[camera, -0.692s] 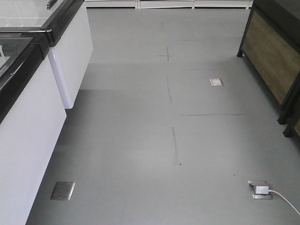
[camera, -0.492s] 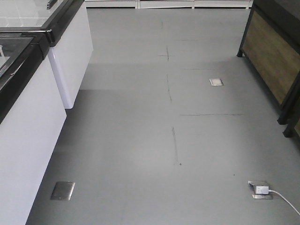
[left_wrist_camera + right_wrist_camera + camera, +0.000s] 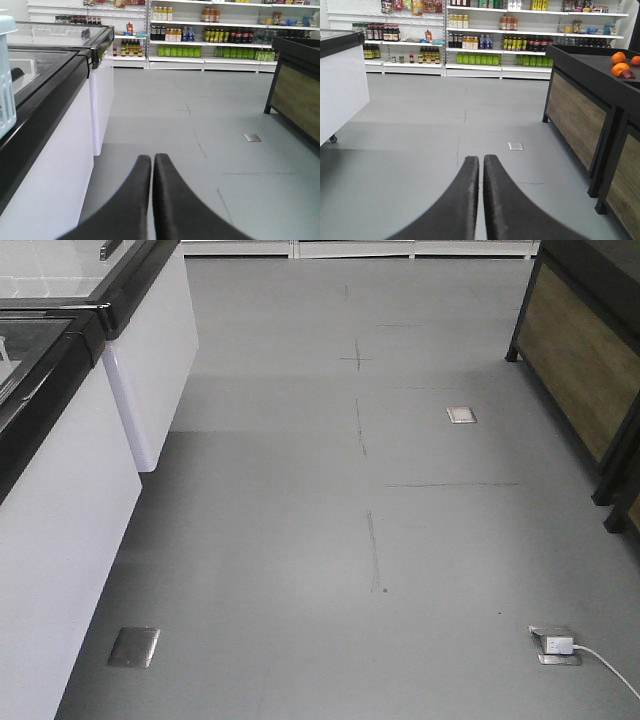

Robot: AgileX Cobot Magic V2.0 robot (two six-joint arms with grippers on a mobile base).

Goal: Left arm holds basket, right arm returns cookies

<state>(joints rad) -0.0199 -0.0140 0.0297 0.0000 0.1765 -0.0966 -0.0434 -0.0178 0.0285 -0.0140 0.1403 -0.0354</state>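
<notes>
The light blue basket [image 3: 6, 75] shows only as a slotted corner at the left edge of the left wrist view, standing on the freezer top. My left gripper [image 3: 152, 159] is shut with nothing between its black fingers, hanging over the grey floor to the right of the basket. In the right wrist view my right gripper [image 3: 481, 160] is likewise shut and holds nothing, pointing down the aisle. The cookies are out of view. Neither arm appears in the front view.
White chest freezers [image 3: 60, 440] with black rims line the left. A dark wooden display stand [image 3: 580, 360] carrying oranges [image 3: 620, 62] lines the right. Floor sockets, one with a white plug and cable [image 3: 555, 644], dot the aisle. Drink shelves [image 3: 200, 40] close the far end.
</notes>
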